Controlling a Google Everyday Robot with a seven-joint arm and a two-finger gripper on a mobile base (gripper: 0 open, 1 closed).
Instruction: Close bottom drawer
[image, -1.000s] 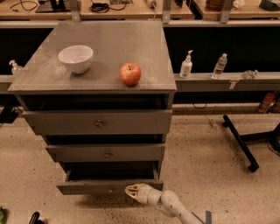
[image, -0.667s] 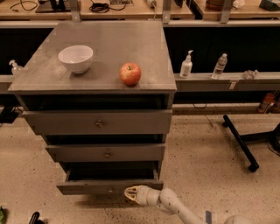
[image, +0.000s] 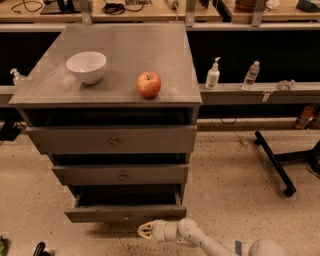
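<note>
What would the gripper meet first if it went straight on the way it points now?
Probably nothing: the gripper points left, along the front of the open bottom drawer, over the floor. Depth is unclear.

One high camera looks steeply down on the front of the grey three-drawer metal cabinet (image: 130, 50), fairly near; the pale-tipped gripper (image: 146, 230) sits by the frame's bottom edge, just before the slim grey bottom drawer (image: 125, 213).

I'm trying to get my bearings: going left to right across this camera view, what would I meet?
White round bowl → red round apple → white pump bottle → clear plastic water bottle. The gripper hangs low, just in front of the open dull grey bottom drawer.
</note>
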